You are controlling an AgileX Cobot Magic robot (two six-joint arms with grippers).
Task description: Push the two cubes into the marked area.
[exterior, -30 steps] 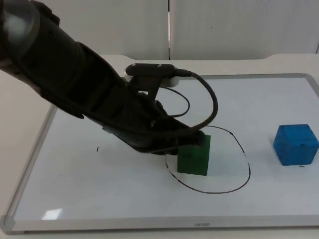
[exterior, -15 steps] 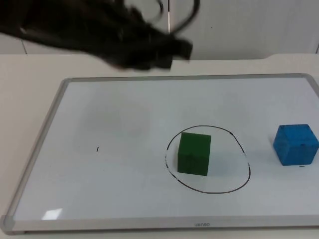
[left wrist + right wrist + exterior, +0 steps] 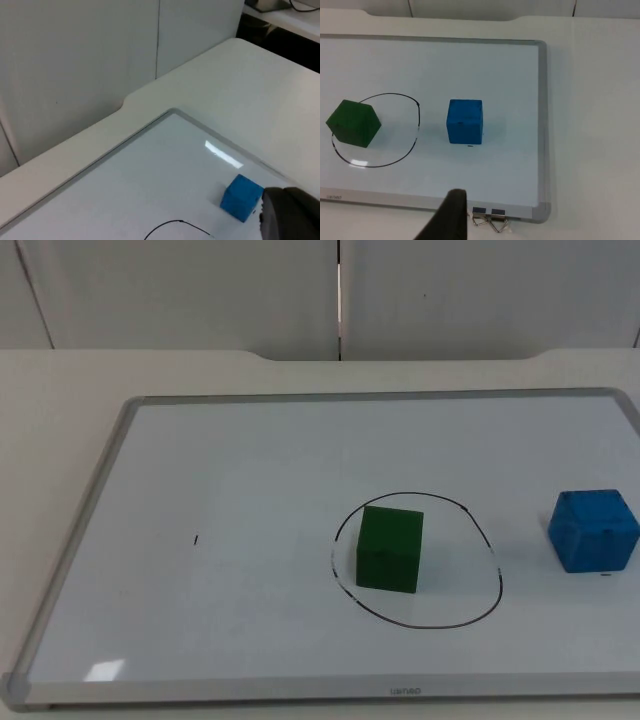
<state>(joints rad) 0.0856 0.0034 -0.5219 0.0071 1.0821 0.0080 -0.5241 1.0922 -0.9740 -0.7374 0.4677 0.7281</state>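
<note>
The green cube (image 3: 390, 549) sits inside the drawn oval (image 3: 497, 580). The blue cube (image 3: 593, 530) lies outside to its right, so push it squarely leftward. I cannot tell either gripper's jaw state.

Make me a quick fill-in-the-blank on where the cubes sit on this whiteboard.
1. The green cube sits ____ the drawn circle.
2. The cube outside the circle is ____ in color.
3. Both cubes rest on the ____.

Missing words: inside; blue; whiteboard

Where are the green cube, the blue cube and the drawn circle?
green cube (image 3: 389, 549), top view, front face.
blue cube (image 3: 593, 530), top view, front face.
drawn circle (image 3: 420, 625), top view, near arc of the line.
</note>
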